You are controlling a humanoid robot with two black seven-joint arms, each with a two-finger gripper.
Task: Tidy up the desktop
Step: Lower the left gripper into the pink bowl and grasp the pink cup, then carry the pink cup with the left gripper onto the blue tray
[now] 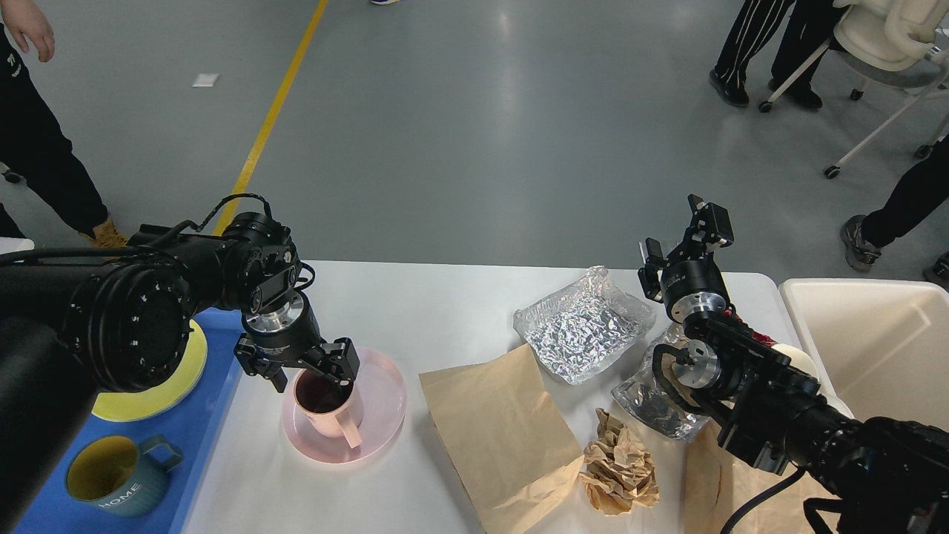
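The desktop [452,311] is a white table carrying dishes and litter. A pink mug [330,408] stands upright on a pink plate [382,415] left of centre. My left gripper [311,374] is closing at the mug's rim. One fingertip is outside the mug's left side and the other is at its right rim. Whether either touches the mug I cannot tell. My right gripper [683,239] is raised at the far right edge, open and holding nothing.
A blue tray [37,452] at the left holds a yellow plate [159,389] and a blue-green mug [111,486]. A foil tray [586,326], brown paper bag [497,430], crumpled paper [619,467] and clear bag [656,404] lie right of centre. A cream bin [875,348] stands far right.
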